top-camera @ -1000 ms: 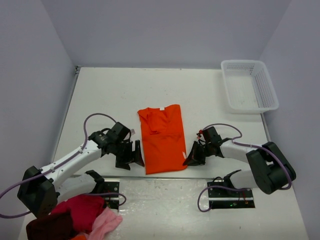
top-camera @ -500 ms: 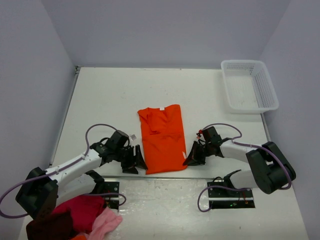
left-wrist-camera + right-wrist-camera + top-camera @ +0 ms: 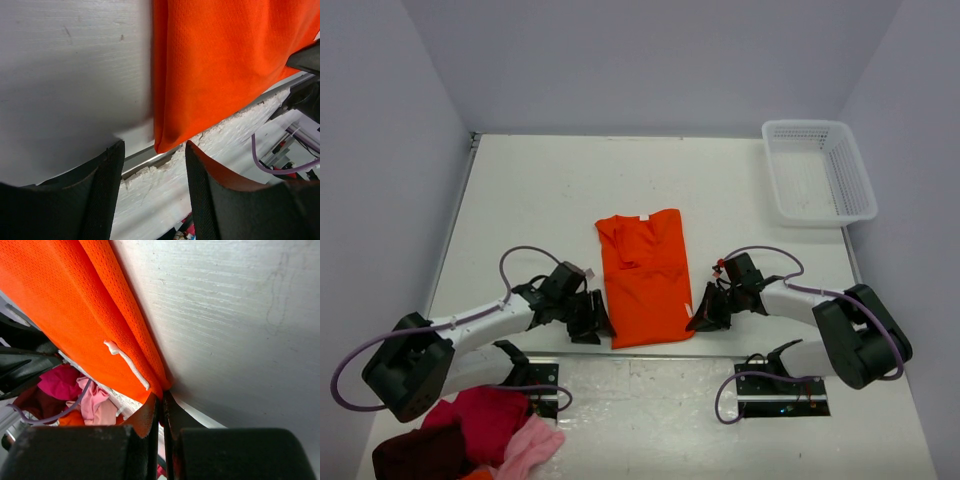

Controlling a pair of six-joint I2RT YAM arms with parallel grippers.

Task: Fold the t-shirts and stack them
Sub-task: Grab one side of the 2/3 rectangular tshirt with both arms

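Lying flat on the white table (image 3: pixel 540 190), the orange t-shirt (image 3: pixel 642 280) is folded into a long strip, its near hem close to the table's front edge; the right gripper (image 3: pixel 697 320) has its fingers pressed together on the shirt's near right corner, pinching the cloth; the left gripper (image 3: pixel 592 320) stands spread, its two fingers straddling the near left corner; a white mesh basket (image 3: pixel 817 170) sits far right; a heap of red and pink clothes (image 3: pixel 470 435) lies by the left arm's base.
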